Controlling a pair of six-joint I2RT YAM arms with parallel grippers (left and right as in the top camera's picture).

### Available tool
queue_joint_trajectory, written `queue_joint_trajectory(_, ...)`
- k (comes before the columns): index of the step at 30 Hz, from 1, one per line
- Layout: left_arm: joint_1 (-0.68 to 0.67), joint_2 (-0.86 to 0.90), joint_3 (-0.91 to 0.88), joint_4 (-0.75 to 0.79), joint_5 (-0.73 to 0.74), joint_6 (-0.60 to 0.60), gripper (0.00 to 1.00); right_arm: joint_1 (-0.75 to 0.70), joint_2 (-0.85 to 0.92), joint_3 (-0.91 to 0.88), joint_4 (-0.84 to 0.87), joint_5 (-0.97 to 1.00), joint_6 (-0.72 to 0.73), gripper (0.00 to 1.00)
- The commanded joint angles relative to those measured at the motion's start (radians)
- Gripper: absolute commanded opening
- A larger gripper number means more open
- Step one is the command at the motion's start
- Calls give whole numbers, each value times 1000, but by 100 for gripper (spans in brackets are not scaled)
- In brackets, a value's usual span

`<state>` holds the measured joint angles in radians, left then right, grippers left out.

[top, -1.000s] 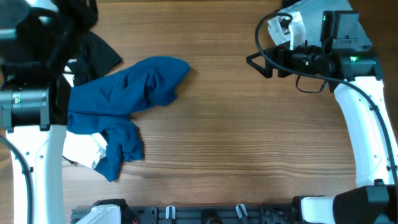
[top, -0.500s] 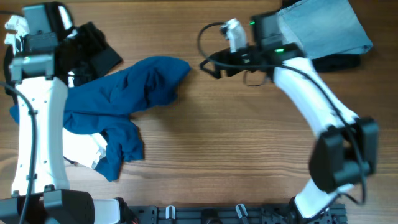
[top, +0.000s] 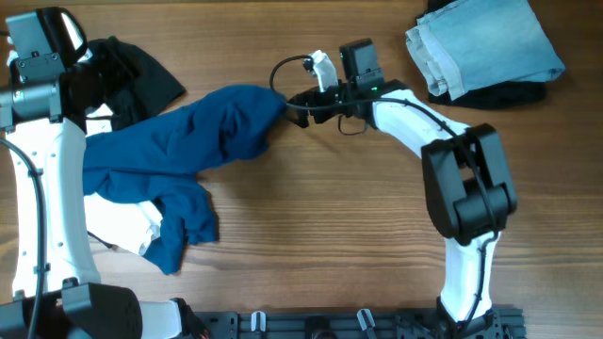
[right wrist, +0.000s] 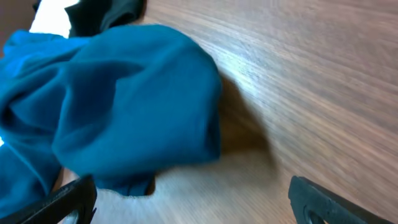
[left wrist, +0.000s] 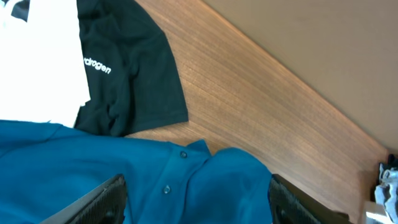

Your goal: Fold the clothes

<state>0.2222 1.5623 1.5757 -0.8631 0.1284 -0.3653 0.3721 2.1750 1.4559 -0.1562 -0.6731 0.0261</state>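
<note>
A deep-blue collared shirt (top: 184, 141) is seen crumpled and unfolded on the left half of the worktop (top: 330, 235), its buttons visible. A white garment (top: 122, 226) is partly covered by its near edge. A black tee (top: 146, 80) with small white print is bunched at its far-left corner. A pale-blue folded garment (top: 485, 42) is laid at the far right.

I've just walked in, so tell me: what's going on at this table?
Two robot arms are starting on some clothes. A crumpled blue shirt lies unfolded on the wooden table, partly covering a white garment and touching a black tee. The right gripper is open at the shirt's end nearest the table's middle. The left gripper hangs open above the shirt's buttons. Neither holds anything. A folded pale denim garment sits in the far corner.
</note>
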Motion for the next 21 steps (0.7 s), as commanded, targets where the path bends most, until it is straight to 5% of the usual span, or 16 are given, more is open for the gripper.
queue_joint_trajectory(1, 4, 34, 3, -14, 9, 21, 73, 23, 61, 16, 41, -42, -12, 99)
queue_joint_trajectory(13, 4, 98, 1, -29, 9, 21, 69, 31, 120, 16, 327, -93, 26, 76)
queue_joint_trajectory(19, 4, 107, 1, -28, 9, 17, 68, 39, 126, 16, 254, -90, -49, 73)
queue_joint_trajectory(21, 4, 107, 1, -29, 9, 18, 68, 40, 126, 16, 237, -90, -64, 66)
